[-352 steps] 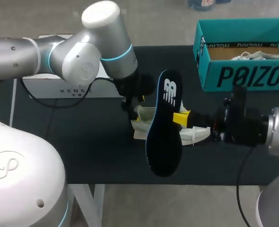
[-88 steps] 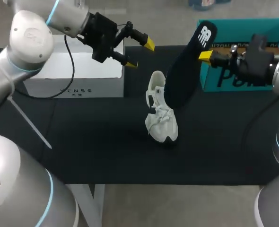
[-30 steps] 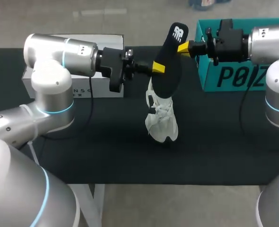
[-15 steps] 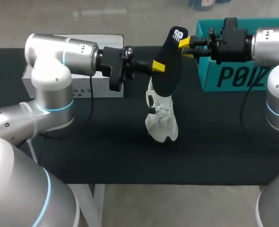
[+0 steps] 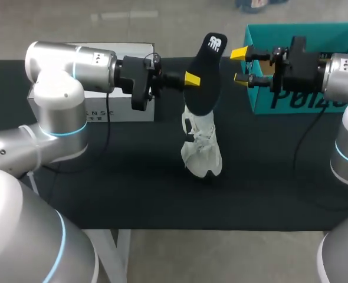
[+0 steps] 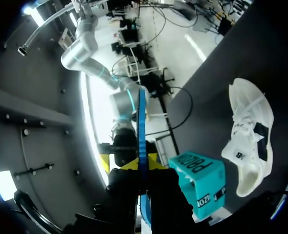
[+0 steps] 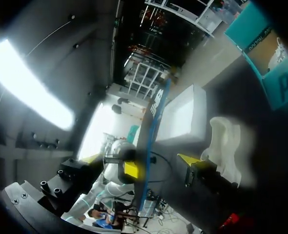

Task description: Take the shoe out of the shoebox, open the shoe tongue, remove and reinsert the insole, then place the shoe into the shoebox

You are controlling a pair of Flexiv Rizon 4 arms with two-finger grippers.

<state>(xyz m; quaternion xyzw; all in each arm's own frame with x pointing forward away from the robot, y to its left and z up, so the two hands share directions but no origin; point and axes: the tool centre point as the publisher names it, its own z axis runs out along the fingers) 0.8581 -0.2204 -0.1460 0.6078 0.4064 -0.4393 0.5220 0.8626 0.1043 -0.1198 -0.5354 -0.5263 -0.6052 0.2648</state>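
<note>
L gripper point(image 5: 191, 78) was pinching the dark insole point(image 5: 206, 65) approx. mid-length, holding it near upright over the heel end of the white shoe point(image 5: 201, 147), which sat on the black table point(image 5: 121, 188). R gripper point(image 5: 240, 65) hung just beside the insole's top end, its 2 fingers spread, touching nothing. Teal shoebox point(image 5: 292, 97) stood at the table's right rear.
</note>
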